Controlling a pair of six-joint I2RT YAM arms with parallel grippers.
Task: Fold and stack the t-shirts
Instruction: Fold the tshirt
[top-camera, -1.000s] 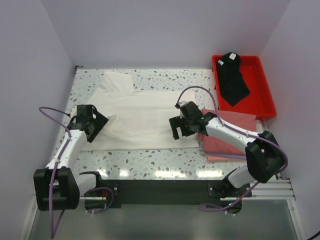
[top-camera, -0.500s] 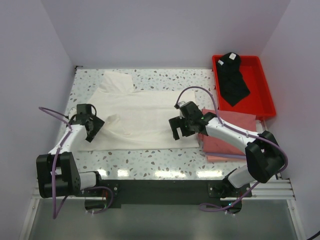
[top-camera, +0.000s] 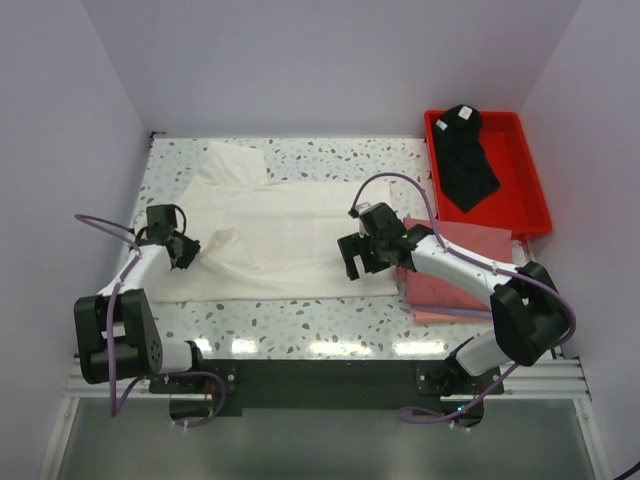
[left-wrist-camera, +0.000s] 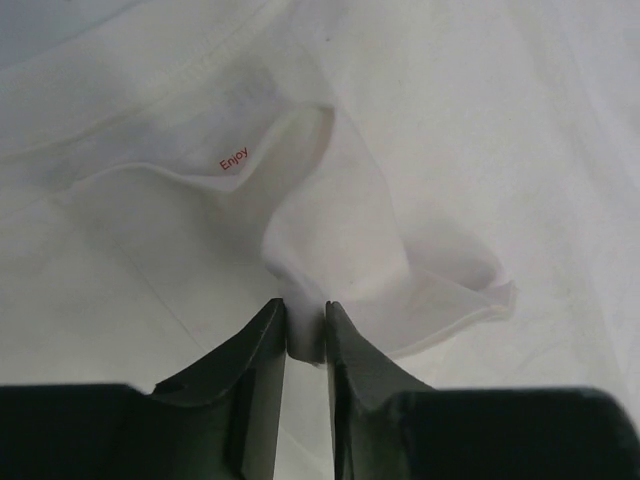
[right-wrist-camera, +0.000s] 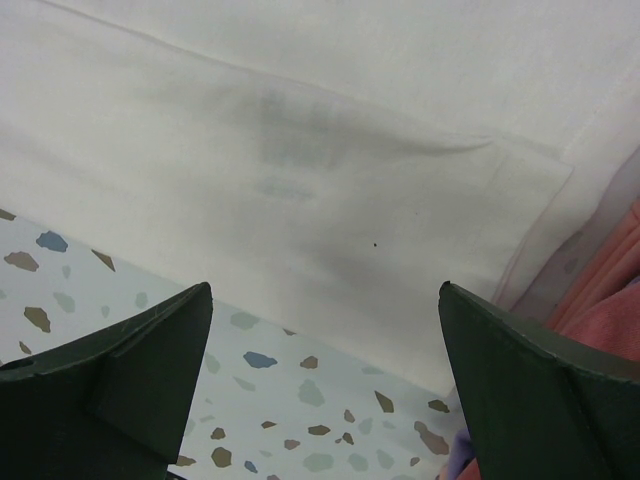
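A white t-shirt lies spread flat across the speckled table. My left gripper sits at its left end, shut on a raised fold of the white cloth; a small red "Enjoy" shows on the fabric. My right gripper hovers open over the shirt's near right corner, nothing between its fingers. Folded pink t-shirts are stacked just right of that corner, their edge visible in the right wrist view. A black t-shirt lies in the tray.
A red plastic tray stands at the back right. Speckled tabletop shows along the near edge, in front of the shirt. Lilac walls close in the table on three sides.
My left gripper slid left along the shirt's left end and closed on a fold of the white cloth. The right arm has stayed still.
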